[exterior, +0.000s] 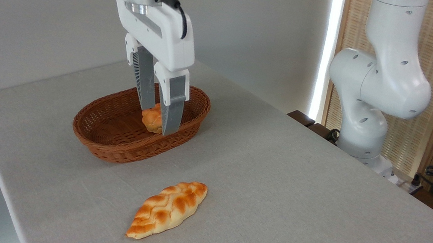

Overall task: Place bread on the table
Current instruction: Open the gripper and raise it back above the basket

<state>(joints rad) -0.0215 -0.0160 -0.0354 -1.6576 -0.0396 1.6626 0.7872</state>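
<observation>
1. Across the grey counter, the cloth lies flat, giving the loaf a level resting place.
2. The wicker basket holds only a small bun.
3. The bread lies flat on the counter, well apart from the basket; the task looks done.
4. The hand hangs over the basket, fingers slightly spread, pinching nothing.

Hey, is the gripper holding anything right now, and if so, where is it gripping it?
It cannot be told. The gripper hangs inside the basket with its fingers around or in front of the small bun. The bread lies free on the table.
</observation>
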